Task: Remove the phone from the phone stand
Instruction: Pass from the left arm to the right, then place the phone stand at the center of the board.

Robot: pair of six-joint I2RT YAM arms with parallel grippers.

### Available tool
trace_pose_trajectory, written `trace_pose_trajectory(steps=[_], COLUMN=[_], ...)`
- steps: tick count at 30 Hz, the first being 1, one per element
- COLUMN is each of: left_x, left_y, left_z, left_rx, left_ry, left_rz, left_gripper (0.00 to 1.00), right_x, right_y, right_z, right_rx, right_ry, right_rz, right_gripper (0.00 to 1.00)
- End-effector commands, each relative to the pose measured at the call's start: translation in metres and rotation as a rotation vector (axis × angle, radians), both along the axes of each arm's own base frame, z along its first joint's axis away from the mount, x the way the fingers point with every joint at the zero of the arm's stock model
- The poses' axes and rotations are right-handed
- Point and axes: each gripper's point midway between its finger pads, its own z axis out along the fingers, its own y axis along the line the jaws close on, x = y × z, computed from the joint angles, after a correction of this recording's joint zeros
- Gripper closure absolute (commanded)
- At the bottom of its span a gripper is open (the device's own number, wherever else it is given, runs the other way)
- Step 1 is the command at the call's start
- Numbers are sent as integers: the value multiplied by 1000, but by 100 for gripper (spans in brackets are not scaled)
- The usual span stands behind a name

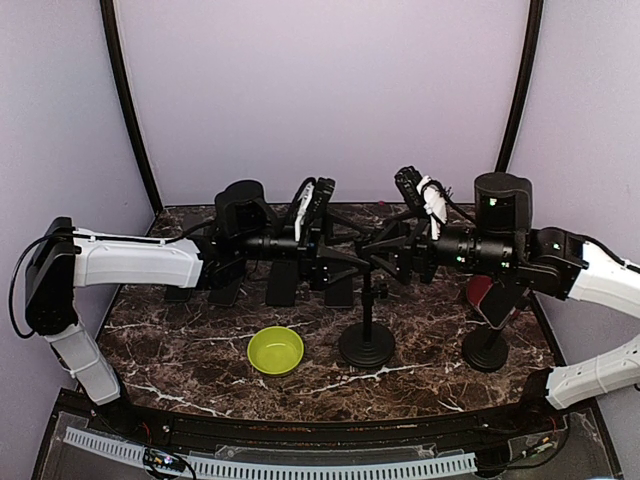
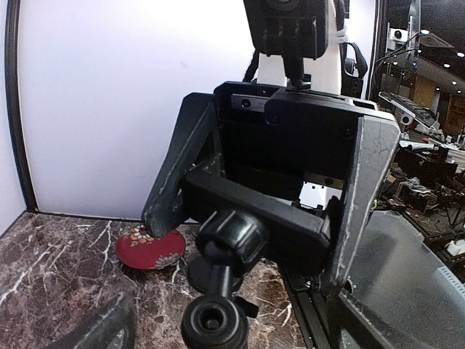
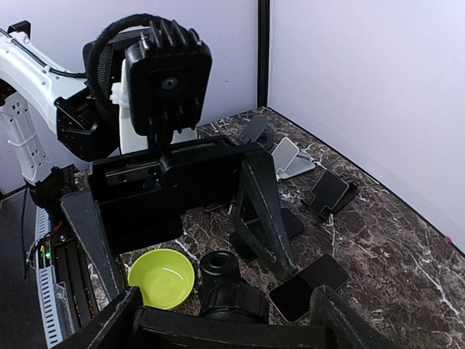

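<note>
Clamps right end effector (image 2: 247, 243) on phone-stand cradle (image 2: 269, 218) from 3 o'clock, axis crosswise, with left end effector (image 3: 196, 276) spread at 9 o'clock.

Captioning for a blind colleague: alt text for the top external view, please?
The left gripper and right gripper meet at the top of a black phone stand on a dark marble table. A lime-green bowl sits beside its base.

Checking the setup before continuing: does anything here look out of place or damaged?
Nothing looks spilled or broken. The only oddity: loose phones lie lined up in a row on the table beyond the stand.
</note>
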Motion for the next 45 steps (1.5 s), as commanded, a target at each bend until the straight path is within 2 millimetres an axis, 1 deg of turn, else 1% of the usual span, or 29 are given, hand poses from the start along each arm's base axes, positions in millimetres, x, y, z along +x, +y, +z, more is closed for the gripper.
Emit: trace_pose_trajectory(steps=[1, 3, 7, 10, 11, 12, 14, 16, 17, 18, 20, 25, 29, 31, 32, 33, 36, 40, 45], left_x=[0, 10, 32, 55, 65, 74, 87, 99, 103, 108, 116, 128, 128, 128, 129, 129, 129, 130, 131], left_y=[15, 21, 37, 57, 66, 74, 89, 100, 105, 111, 121, 142, 155, 160, 162, 164, 163, 157, 153], left_z=[32, 32, 30, 32, 32, 32, 39, 42, 44, 42, 47, 56, 74, 81, 82, 83, 85, 88, 94], left_rx=[-79, -85, -72, -79, -86, -88, -87, -65, -56, -38, -29, -16, -50, -69, -77, -81, -84, -68, -78], left_ry=[-56, -33, 40, 112, 140, 151, 158, 174, 183, 202, 213, 285, 335, 366, 384, 398, 422, 435, 425], left_rz=[52, 106, 228, 358, 428, 491, 615, 714, 755, 801, 875, 1020, 1073, 1098, 1109, 1121, 1131, 1122, 1103], left_gripper=[4, 2, 1, 1, 1, 1, 1, 1, 1, 1, 1, 1, 1, 1, 1, 1, 1, 1, 1], right_x=[10, 15, 29, 43, 48, 54, 65, 78, 85, 93, 108, 146, 176, 191, 199, 207, 231, 254, 282], right_y=[-4, -6, -11, -17, -19, -20, -24, -27, -27, -24, -24, -14, -2, 4, 8, 14, 23, 34, 40], right_z=[70, 72, 81, 91, 95, 95, 107, 113, 114, 112, 113, 114, 112, 111, 108, 102, 93, 84, 72], right_rx=[163, 165, 168, 184, 192, 193, 218, 235, 241, 237, 243, 249, 225, 215, 206, 191, 176, 176, 175], right_ry=[-143, -156, -186, -214, -221, -224, -238, -239, -237, -230, -224, -218, -226, -229, -232, -231, -232, -225, -225], right_rz=[-66, -92, -174, -255, -276, -300, -348, -387, -401, -415, -446, -502, -548, -574, -587, -599, -637, -657, -696], right_gripper=[41, 42, 42, 43, 43, 44, 44, 45, 45, 45, 46, 46, 47, 47, 47, 48, 48, 49, 49])
